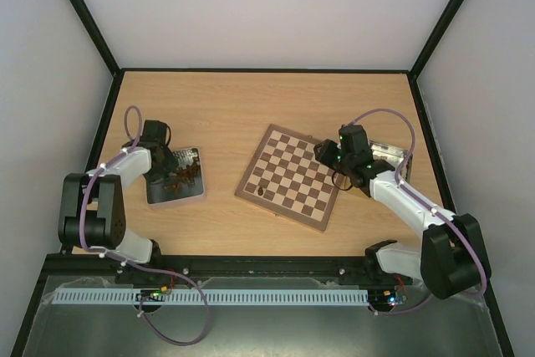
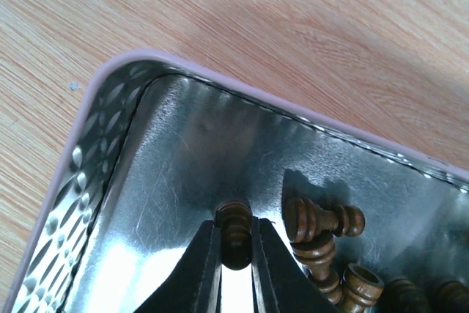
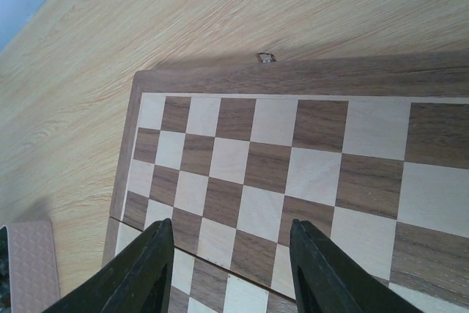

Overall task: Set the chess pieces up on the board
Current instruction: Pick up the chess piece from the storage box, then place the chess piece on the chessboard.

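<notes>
left jaws — clamped on chess piece (image 2: 234,219) in tray (image 2: 183,152) | right jaws — apart over board (image 3: 315,174)

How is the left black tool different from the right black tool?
The left black tool is pinched shut on a dark brown wooden chess piece; the right black tool stands open and holds nothing. The left tool is down inside the shiny metal tray; the right tool hangs over the brown-and-cream checked wooden board. Both have two dark fingers.
</notes>
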Motion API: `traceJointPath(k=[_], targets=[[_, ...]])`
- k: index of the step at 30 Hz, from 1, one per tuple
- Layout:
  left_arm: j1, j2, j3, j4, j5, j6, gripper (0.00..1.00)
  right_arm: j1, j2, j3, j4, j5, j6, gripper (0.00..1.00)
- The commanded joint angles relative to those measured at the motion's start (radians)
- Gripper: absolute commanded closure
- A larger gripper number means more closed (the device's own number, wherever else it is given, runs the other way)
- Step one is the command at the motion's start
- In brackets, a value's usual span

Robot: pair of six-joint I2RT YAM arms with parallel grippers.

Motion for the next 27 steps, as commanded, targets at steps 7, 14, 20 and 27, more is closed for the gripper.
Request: traceJointPath(k=[7,14,20,27], targets=[[-0.066,-0.234,0.068,-0.125,0.069,0.1,0.93,0.003,0.014,0.032,0.033,0.028,-0.012,0.57],[-0.344,-0.28,0.184,-0.204,0.22,0.132,0.9,0.004,0.006,0.022,0.041,0.034,0.002,0.57],[-0.619,-0.135,0.3,-0.196,0.219,0.126,0.9,0.004,-0.005,0.005,0.045,0.037,0.013,0.57],[-0.874,0.096,0.485,-0.247,0.113,0.117,0.89,0.003,-0.049,-0.013,0.013,0.155,0.007,0.57]])
